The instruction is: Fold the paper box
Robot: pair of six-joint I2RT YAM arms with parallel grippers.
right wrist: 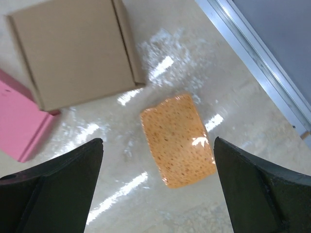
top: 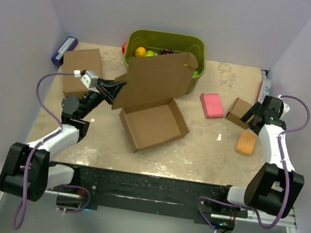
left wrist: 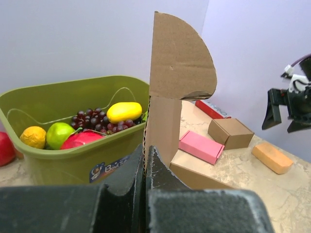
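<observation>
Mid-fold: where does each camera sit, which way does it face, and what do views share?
Top external: above and behind the robot, looking down; left arm and right arm flank the paper box.
Left wrist: low, facing the far corner; shut left tool pinches the box's flap beside the green bin.
Right wrist: looking straight down; open right tool over the orange sponge.
Shared: all three show the sponge and pink box.

The marbled table (top: 208,153) I am bolted to is carrying the paper box (top: 154,122) mid-table, a green basket (top: 201,59) behind it, a flat cardboard rectangle (top: 82,63) lying far left, and a pink box (top: 211,105), cardboard cube (top: 239,111) and orange sponge (top: 247,143) lying right.
</observation>
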